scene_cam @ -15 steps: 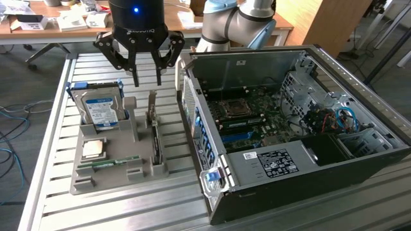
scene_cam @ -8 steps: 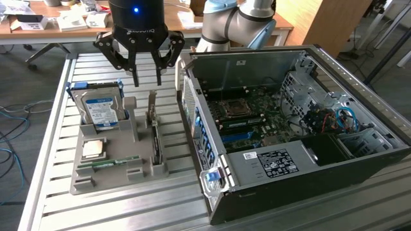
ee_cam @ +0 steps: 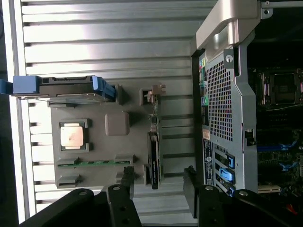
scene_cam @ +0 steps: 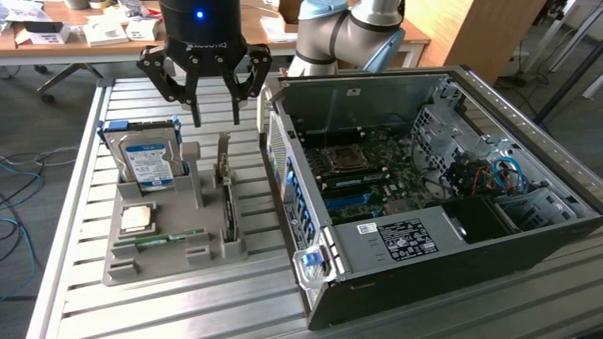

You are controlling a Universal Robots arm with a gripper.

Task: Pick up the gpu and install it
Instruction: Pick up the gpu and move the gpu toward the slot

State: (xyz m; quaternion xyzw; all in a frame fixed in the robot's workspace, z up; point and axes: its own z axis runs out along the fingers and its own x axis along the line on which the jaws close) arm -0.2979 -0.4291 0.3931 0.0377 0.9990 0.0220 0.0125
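Observation:
The gpu (scene_cam: 227, 194) stands on edge in a slot of the grey holder tray (scene_cam: 165, 265), its silver bracket (scene_cam: 223, 150) pointing up. From the wrist it appears edge-on as a thin dark card (ee_cam: 153, 158). My gripper (scene_cam: 216, 107) hangs open above the far end of the tray, a little behind and above the bracket, with nothing between its fingers. In the wrist view its two black fingers (ee_cam: 127, 187) straddle the line of the card, and the gripper (ee_cam: 158, 189) is apart from it.
On the same tray are a silver hard drive (scene_cam: 146, 159) with blue rails, a processor chip (scene_cam: 138, 219) and a thin green memory stick (scene_cam: 160, 239). An open computer case (scene_cam: 527, 141) lies at the exterior view's right, motherboard (scene_cam: 363, 176) exposed. All rest on a slatted metal table (scene_cam: 188, 311).

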